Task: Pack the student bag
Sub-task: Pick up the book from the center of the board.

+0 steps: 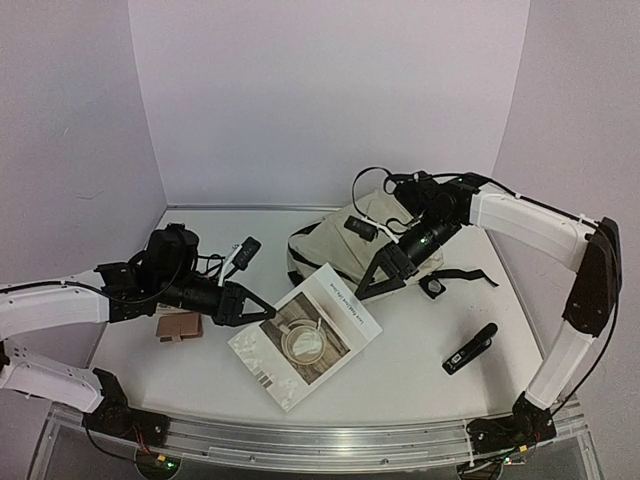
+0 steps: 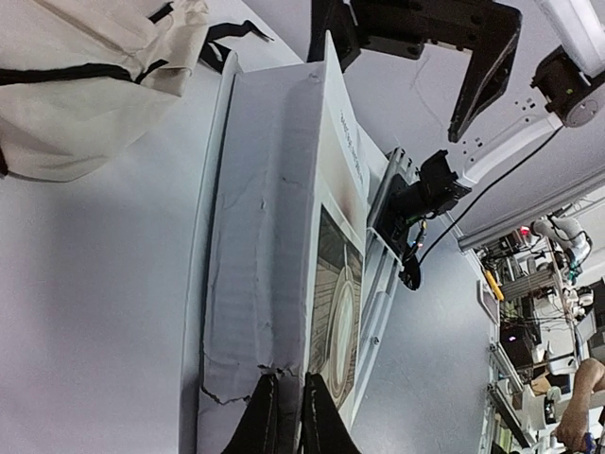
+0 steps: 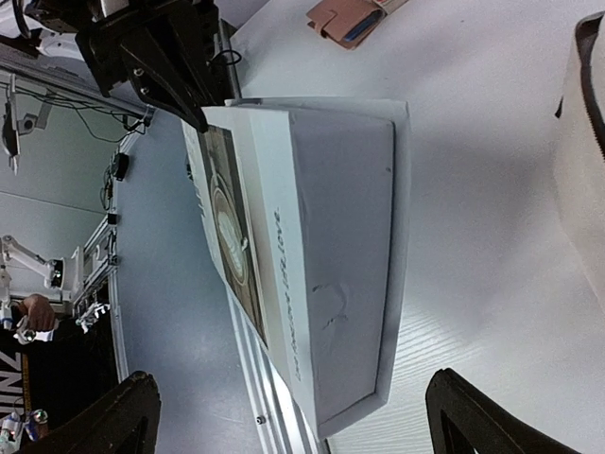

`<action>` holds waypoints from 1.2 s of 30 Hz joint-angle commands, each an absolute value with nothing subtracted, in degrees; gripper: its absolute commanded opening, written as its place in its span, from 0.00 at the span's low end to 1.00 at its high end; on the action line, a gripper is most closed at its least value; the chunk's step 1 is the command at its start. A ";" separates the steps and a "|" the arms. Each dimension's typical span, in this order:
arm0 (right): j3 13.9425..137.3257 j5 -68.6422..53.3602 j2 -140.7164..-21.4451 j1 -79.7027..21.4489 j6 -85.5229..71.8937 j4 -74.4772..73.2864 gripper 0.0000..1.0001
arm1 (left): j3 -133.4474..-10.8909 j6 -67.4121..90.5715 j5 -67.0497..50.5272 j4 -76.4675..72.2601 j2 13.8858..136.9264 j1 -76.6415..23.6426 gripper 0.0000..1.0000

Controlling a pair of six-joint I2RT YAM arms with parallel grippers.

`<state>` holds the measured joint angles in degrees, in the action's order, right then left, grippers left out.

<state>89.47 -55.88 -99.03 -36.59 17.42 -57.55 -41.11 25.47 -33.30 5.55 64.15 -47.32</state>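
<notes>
Left fingers [image 1: 255,311] are gripping the book [image 1: 305,340], right fingers [image 3: 482,416] gaping empty; limp student bag [image 1: 330,240] ahead probably wants rim-gripping.

The top external camera looks down from above and behind, taking in the whole desk [image 1: 420,350]. Each wrist camera sits low and close, sighting along the book [image 2: 284,236] from opposite ends, so the two face each other. All three views share that book.
</notes>
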 commanded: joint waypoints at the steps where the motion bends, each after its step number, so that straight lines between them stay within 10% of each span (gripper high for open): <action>1: 89.08 -59.48 -100.90 -39.65 18.39 -59.72 0.98 | -45.13 24.40 -38.06 -1.39 64.72 -48.08 0.00; 9: 89.59 -63.75 -103.68 -41.06 17.86 -59.82 0.93 | -45.88 25.21 -39.67 -4.53 66.35 -49.23 0.00; 16: 90.18 -63.06 -102.11 -41.43 17.63 -59.80 0.54 | -45.12 26.79 -35.27 -5.14 65.40 -49.22 0.04; 24: 93.74 -63.23 -99.39 -37.81 15.61 -59.47 0.34 | -42.25 36.58 -25.98 -10.01 63.44 -48.27 0.76; 36: 99.72 -63.61 -95.50 -28.62 4.66 -49.87 0.34 | -30.79 48.30 -22.67 -29.06 61.59 -46.23 0.95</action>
<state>98.05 -61.30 -100.07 -28.66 11.35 -57.20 -32.65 43.71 -21.40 -17.63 59.16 -46.33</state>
